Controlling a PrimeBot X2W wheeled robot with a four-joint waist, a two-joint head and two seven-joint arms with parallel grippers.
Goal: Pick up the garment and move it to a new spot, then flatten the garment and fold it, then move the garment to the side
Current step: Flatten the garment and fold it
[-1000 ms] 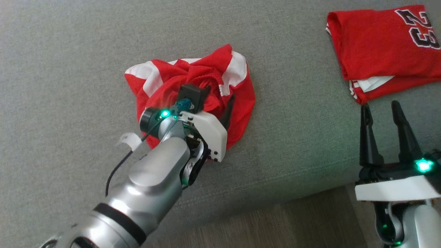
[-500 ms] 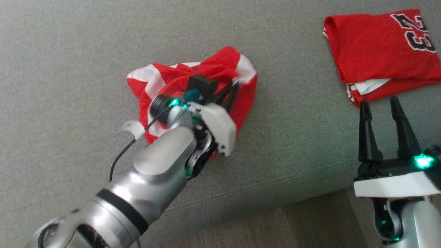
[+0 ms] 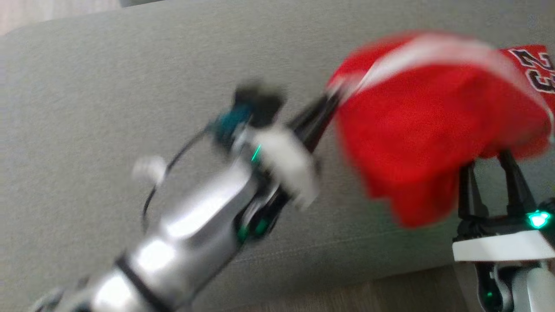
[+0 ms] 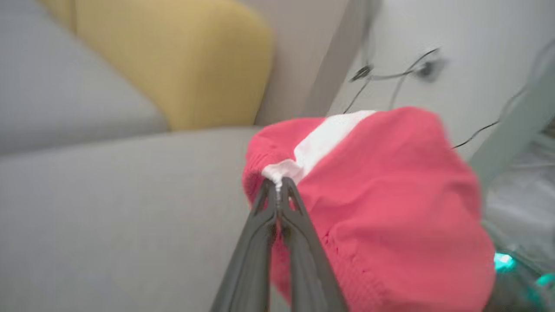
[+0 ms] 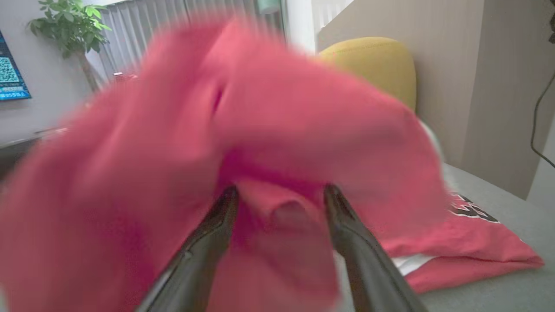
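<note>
The garment [image 3: 416, 125] is red with white stripes and hangs blurred in the air above the grey sofa seat. My left gripper [image 3: 331, 99] is shut on its white-trimmed edge, the pinch plain in the left wrist view at the left gripper [image 4: 277, 184] with the garment [image 4: 381, 208] billowing to the right. My right gripper [image 3: 488, 158] stands open at the lower right, its fingertips hidden behind the cloth. In the right wrist view the garment [image 5: 260, 121] drapes in front of the open right gripper [image 5: 282, 195], with red cloth between the fingers.
A folded red jersey with number 23 [image 3: 535, 71] lies on the sofa seat [image 3: 108, 108] at the far right, also the jersey [image 5: 468, 255]. A yellow cushion [image 4: 173, 56] sits at the back. The sofa's front edge and wood floor [image 3: 347, 299] run along the bottom.
My left gripper closed on the crumpled garment and swung it up and to the right, off the seat, until it hangs over my right gripper. The camera shifted a little.
</note>
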